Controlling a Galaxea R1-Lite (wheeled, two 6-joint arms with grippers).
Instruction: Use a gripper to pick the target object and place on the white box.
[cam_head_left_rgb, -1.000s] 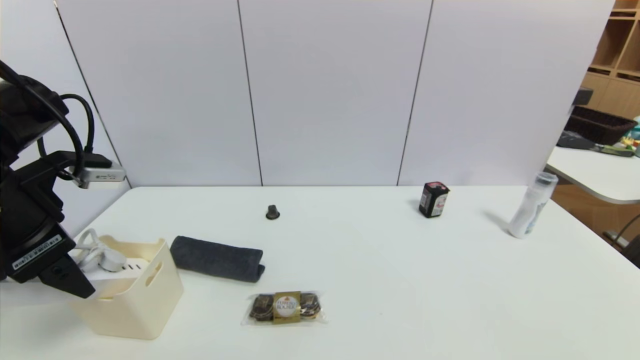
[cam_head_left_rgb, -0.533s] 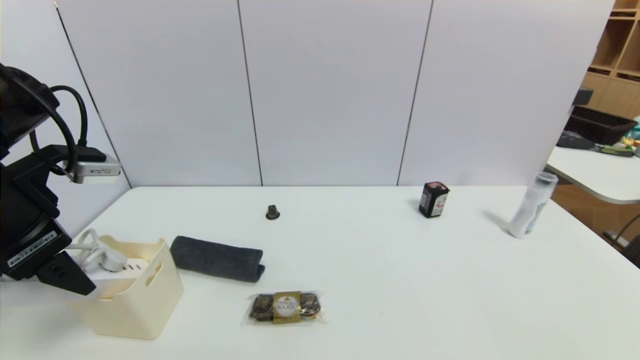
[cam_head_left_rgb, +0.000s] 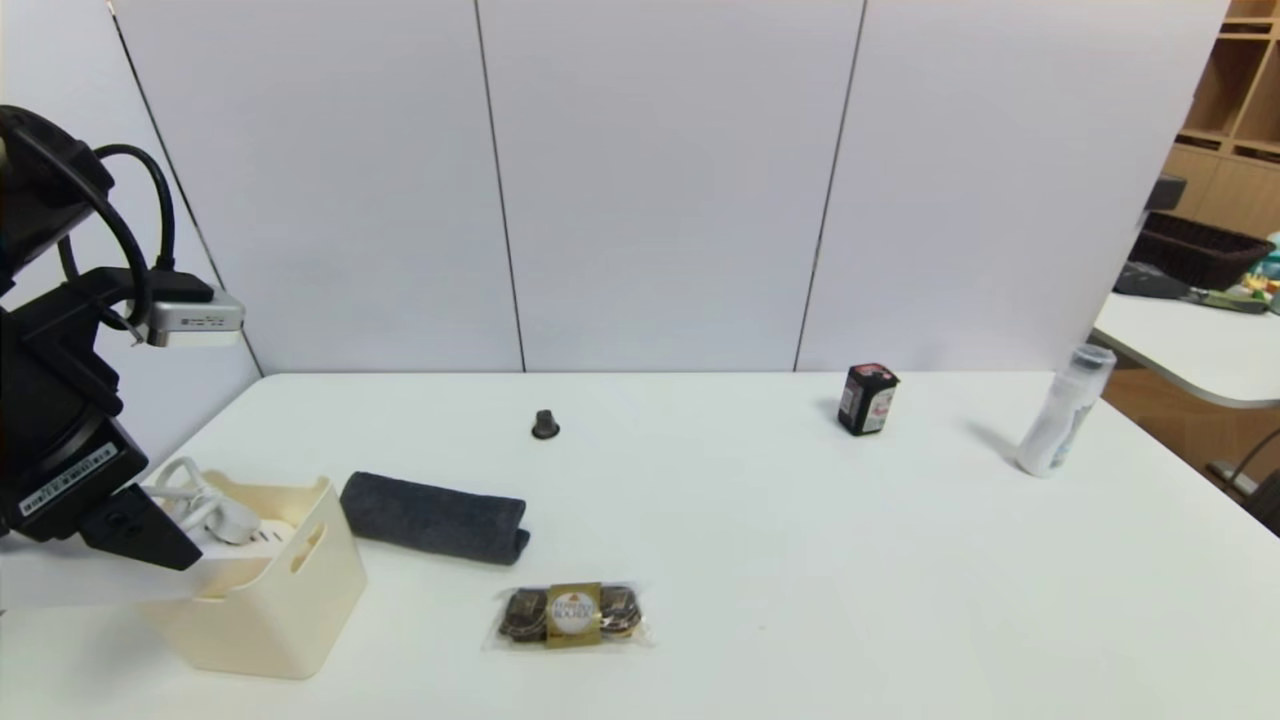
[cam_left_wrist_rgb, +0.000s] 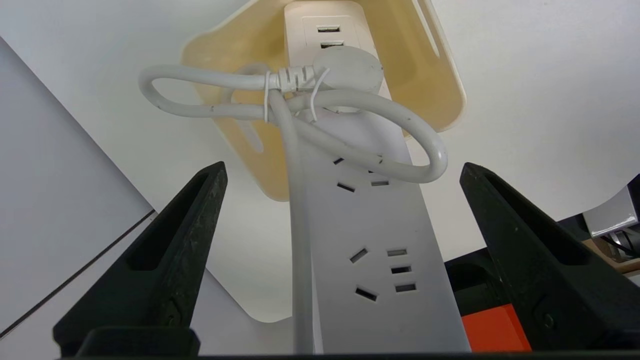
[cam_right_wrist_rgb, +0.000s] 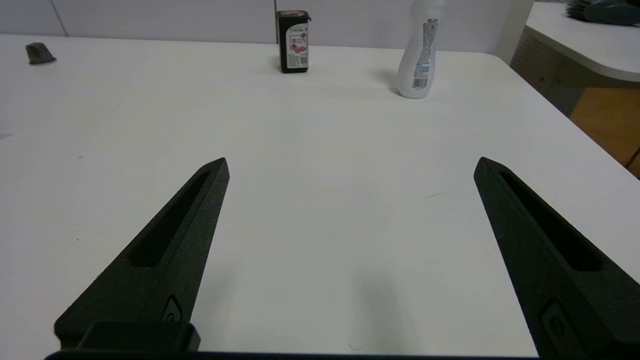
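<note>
Power strip in bin, left hand spread wide

With its fingers well apart and gripping nothing, the black two-fingered left hand (cam_left_wrist_rgb: 343, 167) straddles the long white rectangular power strip (cam_left_wrist_rgb: 375, 225), which leans in the cream-white plastic bin (cam_head_left_rgb: 290, 620). Advice: withdraw straight back, clearing the looped cord (cam_left_wrist_rgb: 420, 132). Right hand (cam_right_wrist_rgb: 352, 165) idles above the surface (cam_right_wrist_rgb: 350, 215).

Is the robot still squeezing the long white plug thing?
No, the left end effector is open, with its fingers standing apart on either side of the power strip.
</note>
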